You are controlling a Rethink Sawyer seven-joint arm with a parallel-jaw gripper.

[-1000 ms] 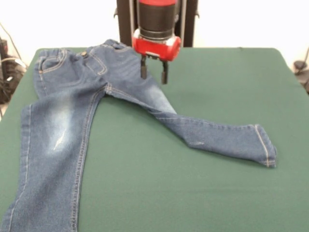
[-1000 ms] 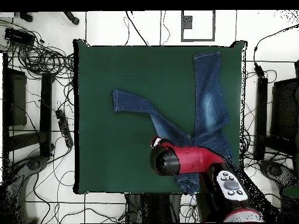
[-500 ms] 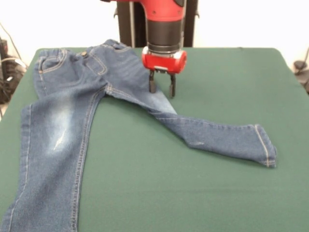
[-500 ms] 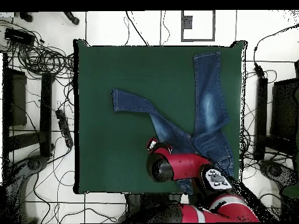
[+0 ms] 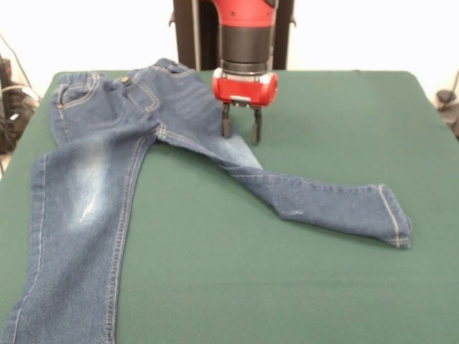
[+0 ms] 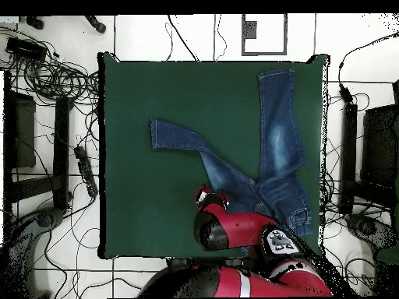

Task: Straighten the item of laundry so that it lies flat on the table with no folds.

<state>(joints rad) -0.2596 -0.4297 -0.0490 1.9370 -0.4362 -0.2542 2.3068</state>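
Denim, blue, one pair of jeans (image 5: 107, 165) with faded thigh patches, lying on the dark green felt tabletop (image 5: 337, 115), one leg splaying sideways. Red-and-black claw (image 5: 239, 132) is hovering over that leg's upper edge, fingers parted, holding nothing. Risk: pinching only one layer and bunching cloth. No readable labels or writing.

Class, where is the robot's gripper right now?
In the front view the gripper hangs open over the jeans' splayed leg near the crotch, toward the table's far edge.
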